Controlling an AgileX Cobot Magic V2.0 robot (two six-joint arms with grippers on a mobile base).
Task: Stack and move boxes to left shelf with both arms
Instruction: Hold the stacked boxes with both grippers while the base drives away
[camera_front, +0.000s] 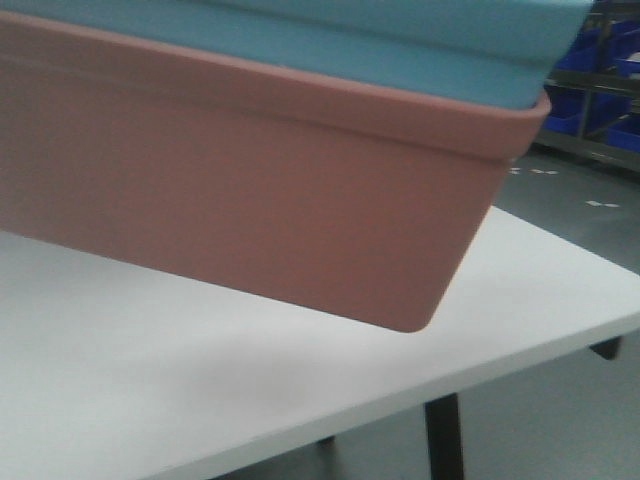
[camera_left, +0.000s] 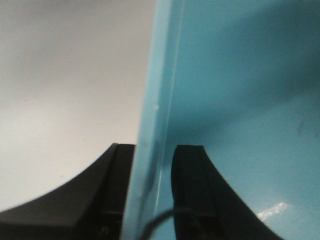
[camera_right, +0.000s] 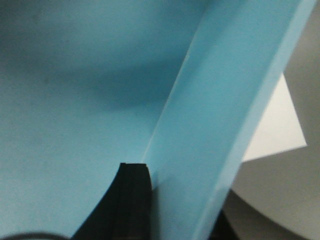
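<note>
while the nested stack hangs tilted above the white counter (camera_front: 200, 400), one bottom corner lowest, it is best levelled before it is carried toward the left shelf, which is shown in no view. the salmon pink tub (camera_front: 250, 190) is seen with the light blue tub (camera_front: 350, 50) seated inside it. whether the pink rim is also caught cannot be told, so a slow, even pace is judged wise, lest the lower tub slip. the left pincer (camera_left: 155, 150) is clamped across the blue wall, one finger inside and one outside. the right pincer (camera_right: 175, 200) is pinched on that tub's wall too, its outer finger mostly hidden. both arms should be moved at matched height.
</note>
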